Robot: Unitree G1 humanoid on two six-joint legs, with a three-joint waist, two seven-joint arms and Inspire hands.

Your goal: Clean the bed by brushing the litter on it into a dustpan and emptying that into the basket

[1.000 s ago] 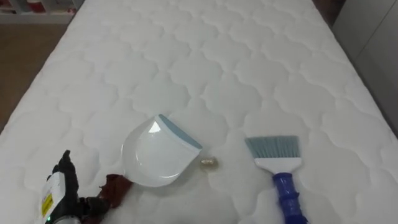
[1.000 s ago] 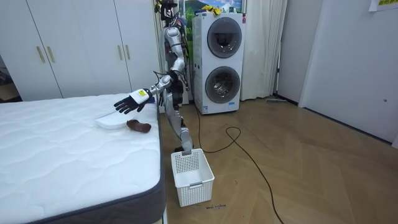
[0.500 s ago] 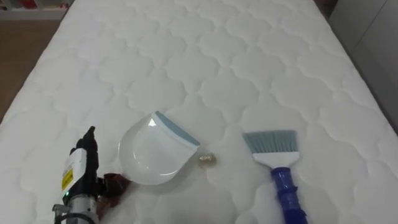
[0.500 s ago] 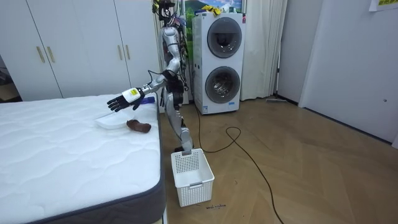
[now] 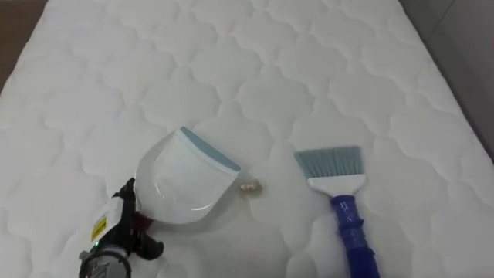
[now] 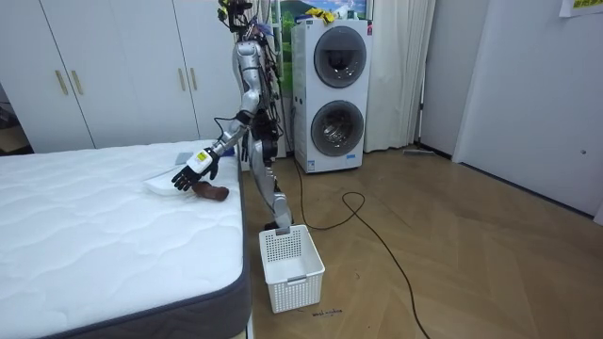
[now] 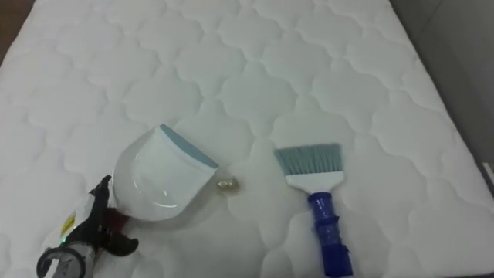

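The brush (image 5: 343,210) is lying with its bristles pointing away from the robot. The left hand (image 5: 116,232), fingers straight, is hovering beside the dustpan (image 5: 181,185).

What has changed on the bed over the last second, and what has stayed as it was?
The left robot hand has come down to the brown handle of the white dustpan. The hand looks open and grips nothing yet. The dustpan, the small crumb and the blue-handled brush lie where they were.
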